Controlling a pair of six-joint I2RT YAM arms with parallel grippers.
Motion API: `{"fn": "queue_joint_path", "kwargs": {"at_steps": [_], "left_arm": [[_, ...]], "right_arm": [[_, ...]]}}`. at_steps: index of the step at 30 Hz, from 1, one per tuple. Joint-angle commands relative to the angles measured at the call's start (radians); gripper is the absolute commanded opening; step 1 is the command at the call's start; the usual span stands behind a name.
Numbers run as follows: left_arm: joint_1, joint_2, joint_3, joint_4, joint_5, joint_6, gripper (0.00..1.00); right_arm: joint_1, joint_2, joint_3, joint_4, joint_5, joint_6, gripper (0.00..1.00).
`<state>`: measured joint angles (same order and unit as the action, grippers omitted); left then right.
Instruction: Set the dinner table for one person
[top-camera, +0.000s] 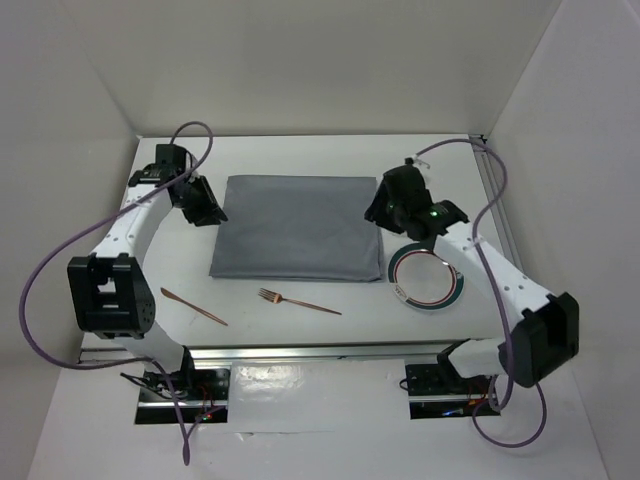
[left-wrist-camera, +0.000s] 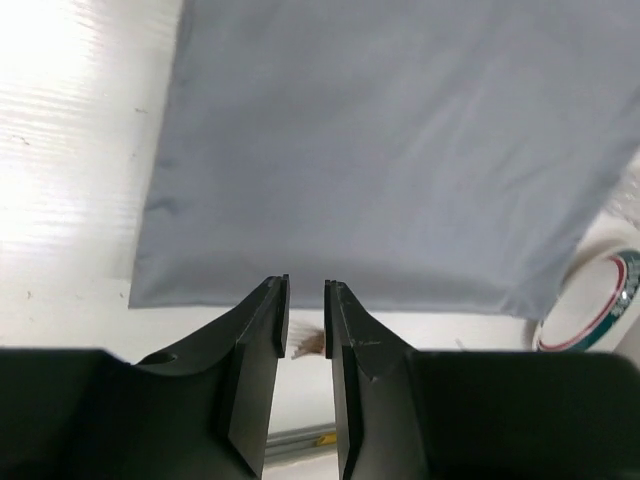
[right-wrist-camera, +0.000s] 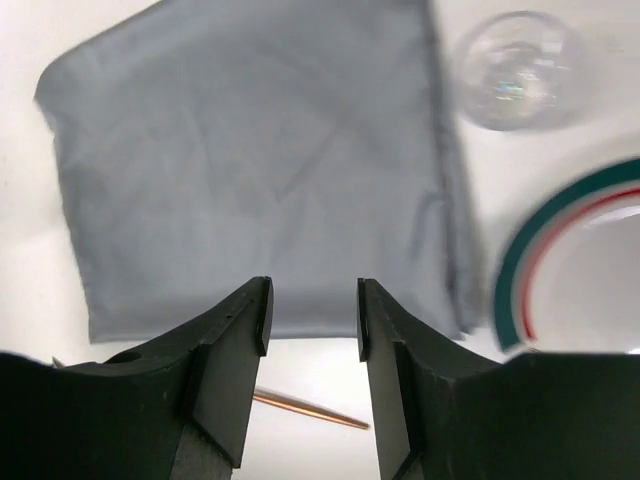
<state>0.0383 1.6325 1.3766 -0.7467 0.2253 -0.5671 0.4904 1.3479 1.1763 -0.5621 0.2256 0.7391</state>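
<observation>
l pincer (left-wrist-camera: 306, 287) & r pincer (right-wrist-camera: 313, 290) parted, empty, at edges of soft grey rect. cloth mat (top-camera: 298, 228).

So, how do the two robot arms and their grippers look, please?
The left arm and right arm have white links with black joint housings. A mauve cable loops along each. The left gripper and right gripper have black, matte, angular fingers. A small green light glows on the right wrist.

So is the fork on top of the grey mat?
No, the fork lies on the bare white table, just off the near edge of the grey mat.
</observation>
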Motion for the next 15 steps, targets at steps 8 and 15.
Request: {"fn": "queue_joint_path", "kwargs": {"at_steps": [8, 15], "left_arm": [[-0.053, -0.316, -0.142, 0.04, 0.187, 0.072, 0.5], [-0.404, -0.24, -0.224, 0.226, 0.256, -0.08, 0.65]], "right_arm": [[-0.207, -0.416, -0.359, -0.205, -0.135, 0.092, 0.54], [-0.207, -0.412, -0.198, -0.256, -0.135, 0.069, 0.57]]}}
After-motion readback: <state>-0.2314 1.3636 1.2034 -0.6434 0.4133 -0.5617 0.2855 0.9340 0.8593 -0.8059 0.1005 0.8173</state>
